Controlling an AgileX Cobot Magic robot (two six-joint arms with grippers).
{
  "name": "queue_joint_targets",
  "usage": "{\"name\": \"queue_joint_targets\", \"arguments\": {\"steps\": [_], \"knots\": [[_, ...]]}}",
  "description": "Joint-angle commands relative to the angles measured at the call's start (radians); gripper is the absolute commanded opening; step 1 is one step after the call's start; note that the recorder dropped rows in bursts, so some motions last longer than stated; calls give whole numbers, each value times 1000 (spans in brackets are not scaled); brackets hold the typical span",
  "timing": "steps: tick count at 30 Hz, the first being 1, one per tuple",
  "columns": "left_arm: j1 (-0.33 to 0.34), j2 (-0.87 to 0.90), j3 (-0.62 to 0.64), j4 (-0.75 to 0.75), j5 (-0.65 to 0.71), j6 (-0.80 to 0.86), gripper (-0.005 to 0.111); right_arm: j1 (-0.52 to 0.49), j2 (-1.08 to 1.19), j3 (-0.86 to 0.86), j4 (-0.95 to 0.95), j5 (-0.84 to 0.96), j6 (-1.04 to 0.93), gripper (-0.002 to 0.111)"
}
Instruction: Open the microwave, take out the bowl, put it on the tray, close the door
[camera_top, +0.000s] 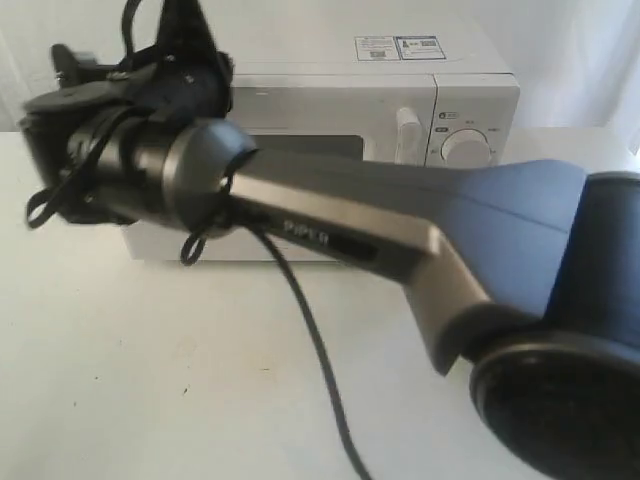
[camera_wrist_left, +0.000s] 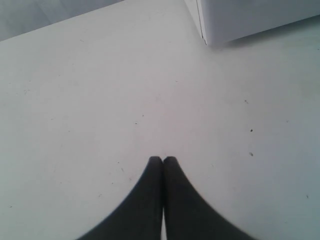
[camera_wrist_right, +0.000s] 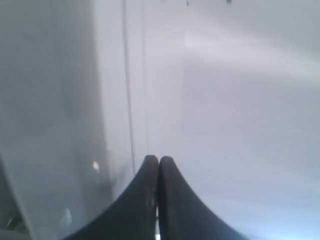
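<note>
Grey arm (camera_top: 400, 220) covering most of the door (camera_top: 300, 146) and the lower front of the microwave (camera_top: 340, 95), its wrist end smearing into blur, its base running off the edge — stickers (camera_top: 400, 47) showing print too small to read, right wrist view blurring to plain white.

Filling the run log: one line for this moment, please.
door: shut | left claw: shut, over table | right claw: shut, at microwave | bowl, tray: unseen
</note>
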Motion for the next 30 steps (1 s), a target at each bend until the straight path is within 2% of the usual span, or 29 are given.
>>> {"name": "queue_joint_targets", "arguments": {"steps": [1,6,8,10,13,18,25,30], "knots": [[-1,-2,-4,-4,2,-6,0,-89,-19,-1,40,29,76,0],[-1,-2,-4,-4,2,-6,0,-91,-149,-1,49,29,189,0],[-1,-2,-4,-4,2,-6,0,-91,-236,-1,152,29,185,0],[-1,-2,-4,-4,2,-6,0,-82,-327,-1,366,29,176,0],[-1,-2,-4,-4,0,-6,0,-77,-435,-1,546,29,45,0],[-1,-2,-4,-4,0,-6,0,-77,-565,-1,564,29,1,0],[-1,-2,-4,-4,0,-6,0,-81,-598,-1,567,29,1,0],[-1,-2,-4,-4,0,-6,0,-108,-611,54,704,29,3,0]]}}
